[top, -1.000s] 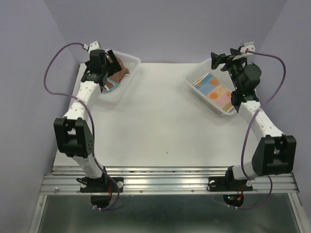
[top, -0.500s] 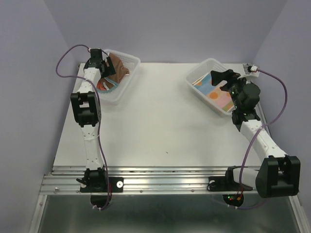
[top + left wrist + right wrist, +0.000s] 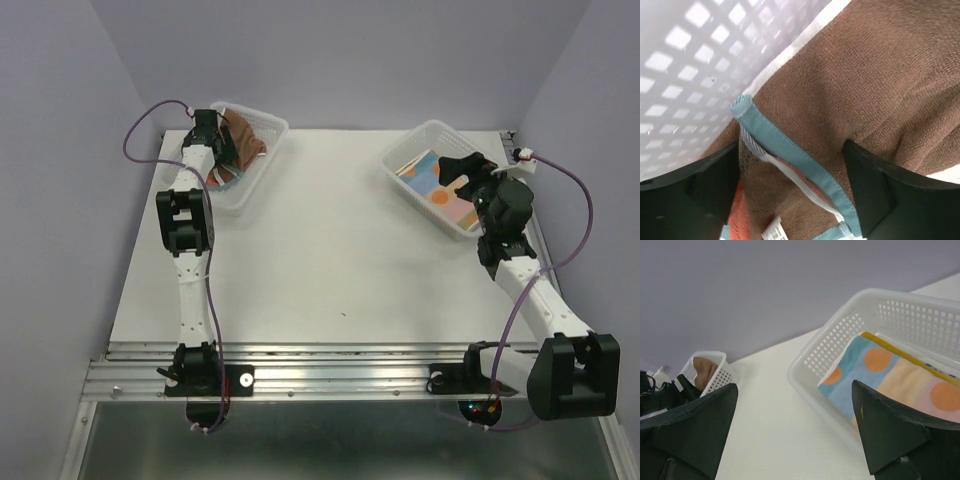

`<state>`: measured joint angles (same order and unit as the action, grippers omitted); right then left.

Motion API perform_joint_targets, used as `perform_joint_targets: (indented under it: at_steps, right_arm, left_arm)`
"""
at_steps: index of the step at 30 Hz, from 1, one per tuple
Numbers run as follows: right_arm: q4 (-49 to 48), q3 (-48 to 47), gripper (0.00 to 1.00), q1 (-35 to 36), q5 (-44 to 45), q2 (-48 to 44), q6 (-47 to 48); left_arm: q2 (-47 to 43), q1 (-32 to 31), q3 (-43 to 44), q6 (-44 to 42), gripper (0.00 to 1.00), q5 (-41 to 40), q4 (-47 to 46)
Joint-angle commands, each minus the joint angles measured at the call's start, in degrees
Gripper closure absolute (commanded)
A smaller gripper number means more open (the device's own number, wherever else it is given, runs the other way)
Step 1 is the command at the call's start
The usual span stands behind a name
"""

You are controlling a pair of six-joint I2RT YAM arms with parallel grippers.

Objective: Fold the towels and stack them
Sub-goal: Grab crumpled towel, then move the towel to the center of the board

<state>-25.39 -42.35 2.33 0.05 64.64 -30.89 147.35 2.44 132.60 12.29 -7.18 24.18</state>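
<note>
A brown towel (image 3: 247, 140) edged in teal lies bunched in the left mesh basket (image 3: 266, 121). My left gripper (image 3: 222, 150) reaches down into that basket. In the left wrist view its jaws stand wide, with a fold of the brown towel (image 3: 875, 75) and its teal border (image 3: 785, 145) between them; the left gripper (image 3: 791, 150) is starting to close. A light blue towel with orange dots (image 3: 430, 178) lies flat in the right basket (image 3: 420, 135). My right gripper (image 3: 462, 170) hovers open over that basket's near side, holding nothing, and the dotted towel (image 3: 875, 365) shows between its fingers.
The left basket's mesh wall (image 3: 685, 75) stands close on the left of the gripper. An orange cloth (image 3: 737, 220) shows under the brown one. A yellow edge (image 3: 900, 352) runs along the dotted towel. White tabletop (image 3: 330, 240) spreads between the two baskets.
The left arm has stretched out straight toward the left basket, and its gripper has sunk onto the brown towel. The right arm has lowered over the right basket.
</note>
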Motion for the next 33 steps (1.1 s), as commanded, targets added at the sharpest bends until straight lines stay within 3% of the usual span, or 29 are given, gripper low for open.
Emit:
perform_joint_targets:
  at_steps: [1,2,3,4,5,6,14,24,28,33]
  right_arm:
    - [-0.5,0.8,0.00,-0.2,0.9,-1.9,-0.2]
    - [-0.4,0.9,0.00,-0.1,0.8,-2.0,-0.2]
    - [-0.4,1.0,0.00,-0.1,0.7,-2.1,-0.3]
    - [-0.3,1.2,0.00,-0.1,0.7,-2.2,-0.3]
    - [-0.3,1.4,0.00,-0.2,0.6,-2.3,-0.3]
    - [-0.3,1.5,0.00,-0.2,0.6,-2.5,-0.3]
    - [-0.7,3.1,0.00,-0.1,-2.3,-4.0,-1.8]
    - [3.1,4.7,0.00,-0.2,-6.5,-9.1,-2.9]
    - [5.3,5.7,0.00,0.0,-7.5,-12.3,-3.6]
    - [9.6,6.9,0.00,-0.1,-8.8,-16.2,-4.4]
  left_arm:
    - [0.0,0.4,-0.2,0.9,0.20,2.9,-1.5]
    - [-0.1,0.4,-0.2,1.0,0.31,3.0,-1.5]
    - [-0.5,0.4,-0.3,1.3,0.56,3.1,-1.5]
    - [-0.8,0.4,-0.3,1.6,0.67,3.2,-1.5]
    - [-1.8,0.4,-0.5,2.2,0.89,3.3,-1.4]
    - [-2.4,0.4,-0.6,2.4,0.99,3.4,-1.5]
    - [-12.6,0.3,-1.1,2.8,1.00,6.5,-3.0]
    - [-39.5,-2.3,-12.8,4.8,1.00,13.0,-7.2]
    - [-49.6,-6.5,-18.8,5.1,1.00,15.1,-8.1]
    - [-63.5,-17.7,-34.2,5.8,1.00,13.5,-12.7]
